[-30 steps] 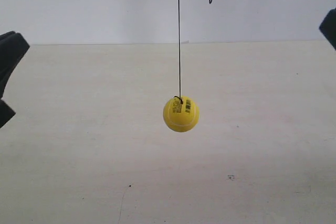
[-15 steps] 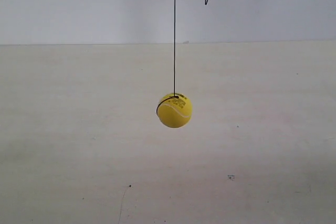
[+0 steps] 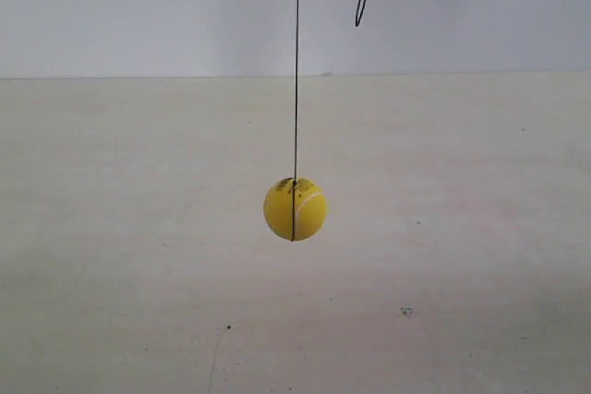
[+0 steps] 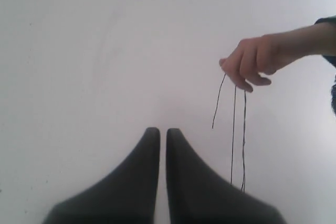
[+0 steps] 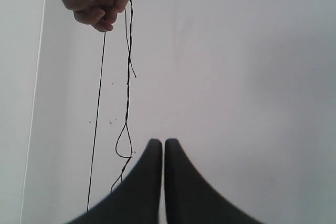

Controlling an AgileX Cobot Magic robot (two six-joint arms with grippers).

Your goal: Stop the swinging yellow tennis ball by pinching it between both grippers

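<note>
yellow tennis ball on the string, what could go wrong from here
1. Neither gripper shows in the exterior view, so both must come in from outside; uneven arrival could knock the yellow felt tennis ball aside.
2. A loose loop of the thin black string hangs beside the shut right gripper and could snag.

My left gripper (image 4: 163, 130) has its two black fingers (image 4: 137, 171) drawn close side by side. Their pointed tips are level with each other, only a thin sliver of gap runs down between the straight inner edges, and nothing is held there. My right gripper (image 5: 164, 141) is in the same pose: its dark fingers (image 5: 186, 182) sit nearly together with tips even and a narrow slit between them, each finger flaring outward toward its base, and the pinch is empty.
</note>
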